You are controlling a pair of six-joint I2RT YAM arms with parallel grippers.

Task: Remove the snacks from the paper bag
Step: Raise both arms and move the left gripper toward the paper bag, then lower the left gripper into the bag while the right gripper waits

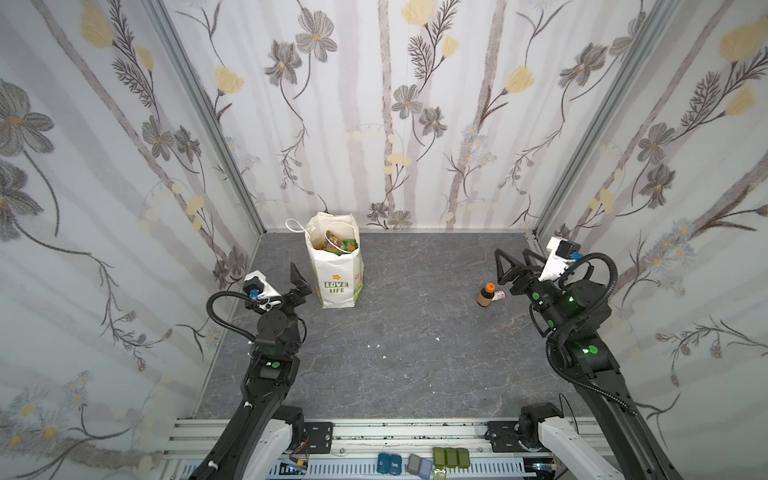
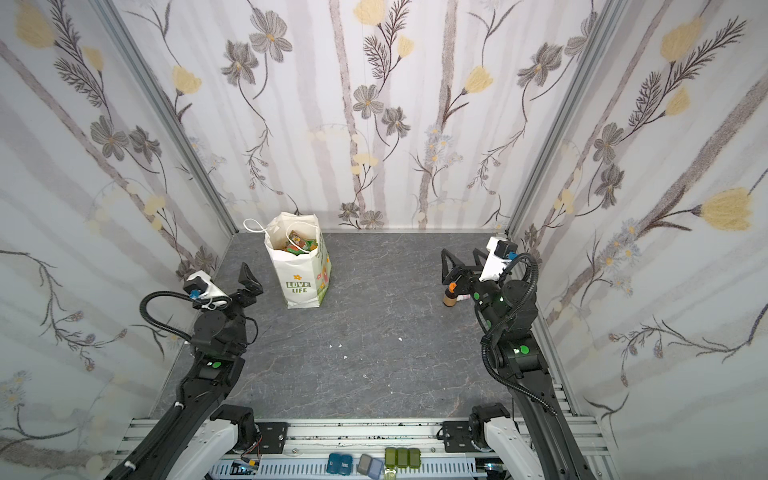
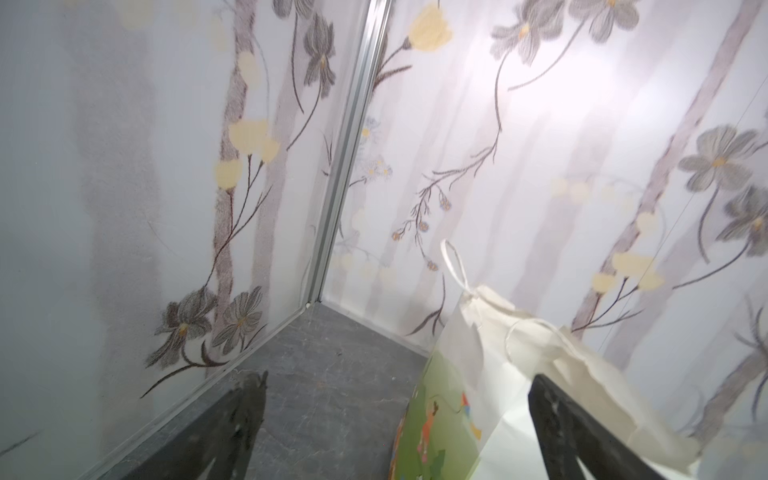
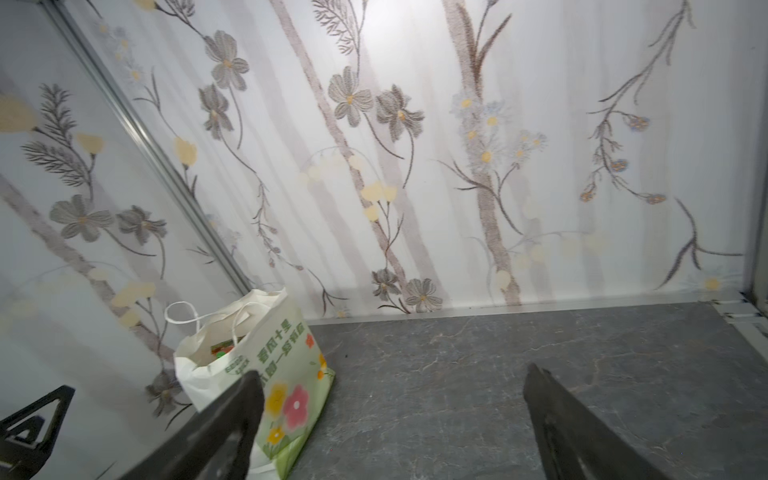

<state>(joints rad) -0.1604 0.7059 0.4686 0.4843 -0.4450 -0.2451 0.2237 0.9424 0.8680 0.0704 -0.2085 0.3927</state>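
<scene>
The paper bag [image 1: 337, 279] [image 2: 300, 277] stands upright at the back left of the grey floor, white with green "LOVE LIFE" print. The snacks [image 1: 338, 245] [image 2: 301, 243] show through its open mouth as green and orange packets. My left gripper [image 1: 300, 281] [image 2: 249, 283] hovers open just left of the bag, apart from it. In the left wrist view the bag [image 3: 490, 374] lies between and beyond the left gripper [image 3: 399, 380] fingers. My right gripper [image 1: 513, 262] [image 2: 459, 265] is open at the far right, empty. The right wrist view shows the right gripper [image 4: 392, 374], the bag [image 4: 266, 353] and the snacks [image 4: 222, 348].
A small brown bottle with an orange cap [image 1: 485, 295] [image 2: 449, 294] stands by the right gripper, with a small pale item [image 1: 498, 295] beside it. Flowered walls close in three sides. Tiny white scraps [image 1: 374, 345] dot the floor. Small boxes [image 1: 451, 456] sit on the front rail.
</scene>
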